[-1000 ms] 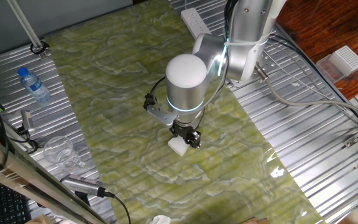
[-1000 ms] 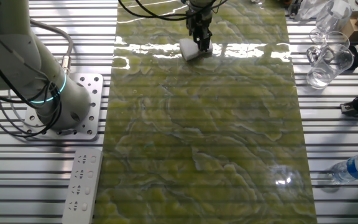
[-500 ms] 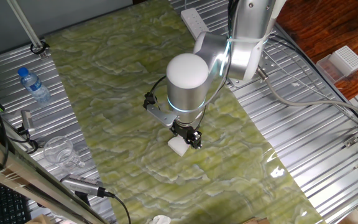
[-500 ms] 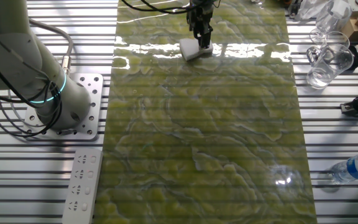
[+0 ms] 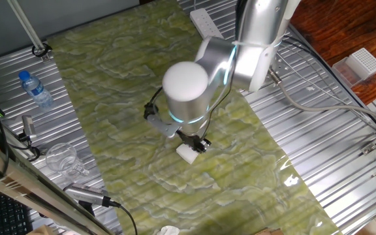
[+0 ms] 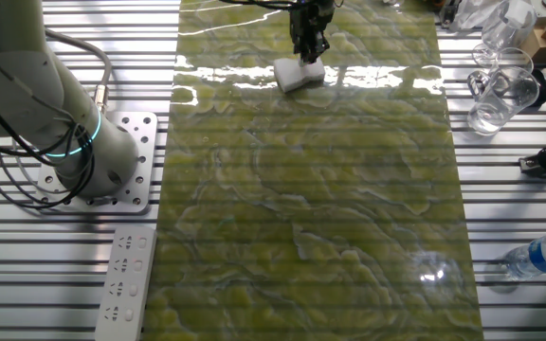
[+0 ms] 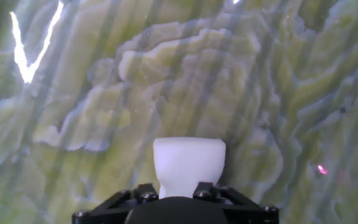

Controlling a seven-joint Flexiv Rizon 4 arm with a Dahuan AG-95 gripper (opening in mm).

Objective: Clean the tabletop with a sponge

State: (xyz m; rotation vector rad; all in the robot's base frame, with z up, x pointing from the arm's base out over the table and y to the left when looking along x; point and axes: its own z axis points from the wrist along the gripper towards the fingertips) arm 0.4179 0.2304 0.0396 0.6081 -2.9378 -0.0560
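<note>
No text, brand, number or sign can be read in any of the views. The water bottle (image 5: pixel 35 89) at the left edge of one fixed view carries a label (image 5: pixel 42 99), but it is too small and blurred to make out. The white power strip (image 6: pixel 126 280) at the lower left of the other fixed view shows only unmarked sockets.

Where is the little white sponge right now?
The sponge sits on the yellow-green tabletop, just below the gripper jaws, near the shiny far end in the other fixed view.
</note>
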